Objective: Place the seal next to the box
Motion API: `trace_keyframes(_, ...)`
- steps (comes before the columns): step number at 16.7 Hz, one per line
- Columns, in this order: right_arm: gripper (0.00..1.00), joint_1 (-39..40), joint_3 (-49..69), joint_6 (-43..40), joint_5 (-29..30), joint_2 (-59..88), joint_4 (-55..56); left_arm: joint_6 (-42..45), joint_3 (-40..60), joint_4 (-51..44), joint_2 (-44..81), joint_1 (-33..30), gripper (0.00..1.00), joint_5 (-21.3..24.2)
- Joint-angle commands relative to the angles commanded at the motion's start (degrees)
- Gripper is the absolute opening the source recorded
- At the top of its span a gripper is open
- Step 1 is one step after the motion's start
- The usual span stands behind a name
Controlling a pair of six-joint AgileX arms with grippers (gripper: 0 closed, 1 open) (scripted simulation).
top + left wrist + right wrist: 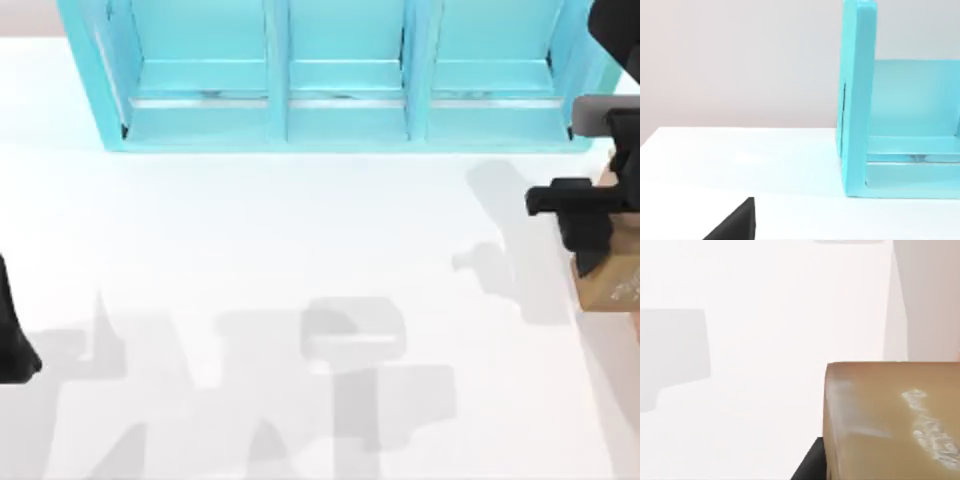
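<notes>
The seal is a small tan-brown block at the table's far right edge. Up close in the right wrist view, the seal has a whitish mottled mark on one face. My right gripper is shut on it, with one black finger pressed against its side. The gripper's shadow falls well to the left on the table, so the seal hangs above the surface. The box is mostly out of view. My left gripper is parked at the table's left edge.
A turquoise shelf unit with three open bays runs along the back of the white table. Its end wall stands in the left wrist view. Grey shadows lie across the table's front half.
</notes>
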Motion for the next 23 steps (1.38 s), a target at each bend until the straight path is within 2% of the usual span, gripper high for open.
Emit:
trace_keyframes(3,0.00,-2.9,-4.5,-3.1,0.0,-5.1,-1.2,0.0,0.0,0.0,0.0,0.0,1.00,0.0)
trace_keyframes(9,0.00,-3.0,-5.0,-3.3,0.0,-5.3,-1.0,0.0,0.0,0.0,0.0,0.0,1.00,0.0)
trace_keyframes(16,0.00,-2.9,-16.8,-3.2,0.1,-4.9,11.8,0.0,0.0,0.0,0.0,0.0,1.00,0.0)
trace_keyframes(21,0.00,-2.9,-18.6,-3.1,0.0,-4.4,13.5,0.0,0.0,0.0,0.0,0.0,1.00,0.0)
trace_keyframes(23,0.15,-2.9,-18.6,-3.1,0.0,-4.4,13.5,0.0,0.0,0.0,0.0,0.0,1.00,0.0)
